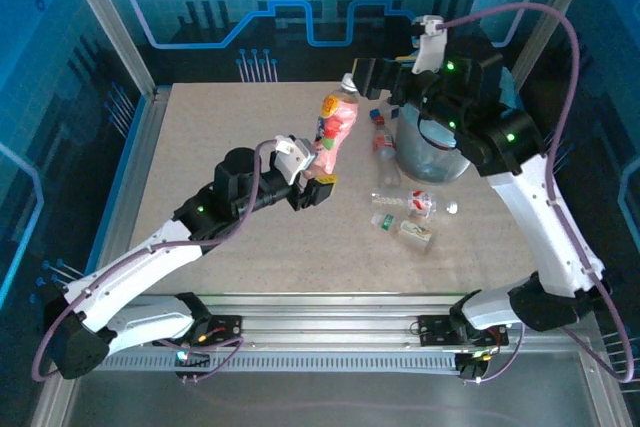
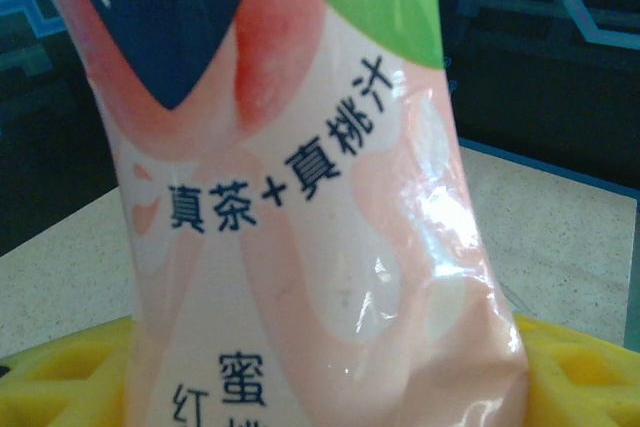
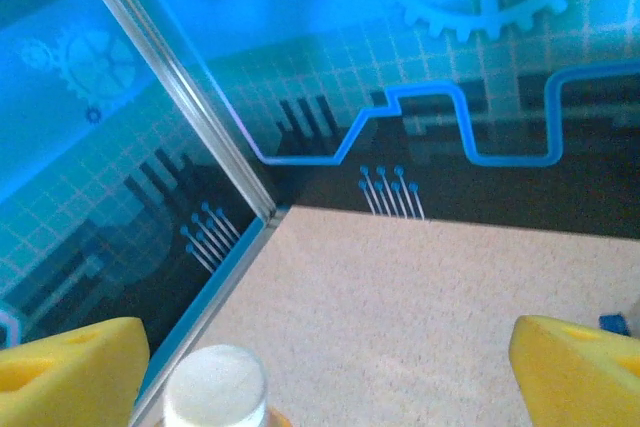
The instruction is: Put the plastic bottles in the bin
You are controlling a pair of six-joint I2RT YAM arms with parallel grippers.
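A tall plastic bottle [image 1: 335,132] with a pink and orange label stands upright above the table's middle, and my left gripper [image 1: 318,175] is shut on its lower part. In the left wrist view its pink label [image 2: 300,227] sits between the yellow pads [image 2: 60,387]. My right gripper [image 1: 362,82] is open beside the bottle's top. In the right wrist view the bottle's pale cap [image 3: 215,387] lies low between the spread yellow fingers [image 3: 575,367], nearer the left one. The grey-blue bin [image 1: 432,152] stands right of the held bottle, partly hidden by the right arm.
Clear bottles lie on the table in front of the bin: one [image 1: 385,144] by its left side, two more [image 1: 402,202] [image 1: 417,233] nearer me. Small blue bits [image 1: 378,115] lie close by. The table's left half is bare.
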